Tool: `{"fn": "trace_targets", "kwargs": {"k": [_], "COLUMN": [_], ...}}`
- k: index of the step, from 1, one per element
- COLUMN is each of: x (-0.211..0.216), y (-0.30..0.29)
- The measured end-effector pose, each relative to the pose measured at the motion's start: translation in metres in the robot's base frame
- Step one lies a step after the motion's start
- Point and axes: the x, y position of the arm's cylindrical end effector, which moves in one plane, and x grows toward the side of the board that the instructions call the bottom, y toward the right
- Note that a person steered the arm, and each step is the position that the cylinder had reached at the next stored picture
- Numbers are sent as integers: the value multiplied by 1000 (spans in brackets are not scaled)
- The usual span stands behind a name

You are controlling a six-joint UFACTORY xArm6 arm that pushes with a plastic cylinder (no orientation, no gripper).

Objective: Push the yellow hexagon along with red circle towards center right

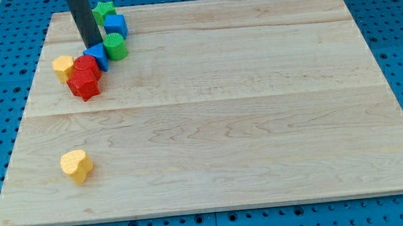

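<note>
The yellow hexagon (63, 67) lies near the board's upper left. The red circle (87, 67) touches its right side, with a red star-shaped block (83, 86) just below the circle. My tip (89, 48) stands just above the red circle, at the left edge of a blue block (97, 56). The rod rises from there to the view's top.
A green round block (114, 46) sits right of the blue block. A blue cube (115, 25) and a green star-shaped block (104, 11) lie behind the rod near the top edge. A yellow heart-shaped block (76, 166) lies at the lower left. The wooden board (259, 108) rests on blue pegboard.
</note>
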Motion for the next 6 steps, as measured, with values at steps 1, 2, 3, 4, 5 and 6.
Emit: {"fn": "trace_targets", "kwargs": {"k": [1, 2, 3, 4, 5, 6], "x": [0, -5, 1, 49, 61, 61], "y": [1, -49, -108, -82, -37, 26]}}
